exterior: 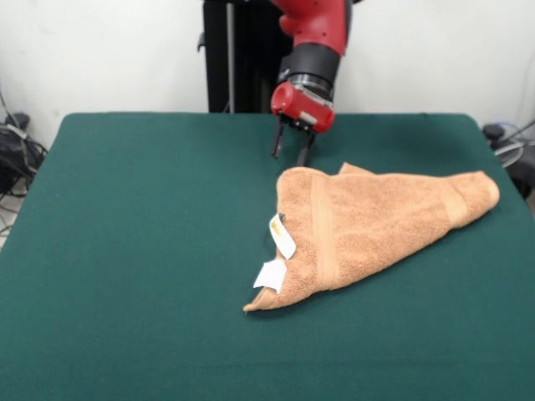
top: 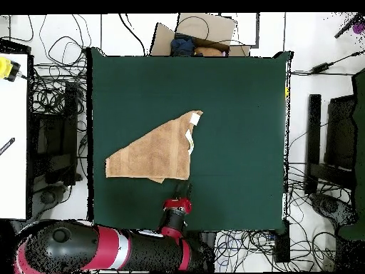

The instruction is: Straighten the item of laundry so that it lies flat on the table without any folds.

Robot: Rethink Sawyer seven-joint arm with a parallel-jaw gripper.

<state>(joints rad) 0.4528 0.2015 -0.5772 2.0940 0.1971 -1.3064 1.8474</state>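
The orange-tan terry towel (exterior: 368, 225) lies folded over itself in a rough triangle on the dark green table (exterior: 125, 251), right of centre in the front view. Two small white tags (exterior: 277, 251) stick out at its near left edge. A woven band runs across it. In the overhead view the towel (top: 153, 153) lies left of centre. My gripper (exterior: 290, 150) hangs open and empty just behind the towel's far left corner, fingertips close above the table; it also shows in the overhead view (top: 180, 190) just below the towel.
Cables (top: 50, 93) and dark stands lie on the floor around the table. A cardboard box (top: 196, 39) with clutter sits beyond the far edge in the overhead view. A white surface (top: 13, 143) stands at the left.
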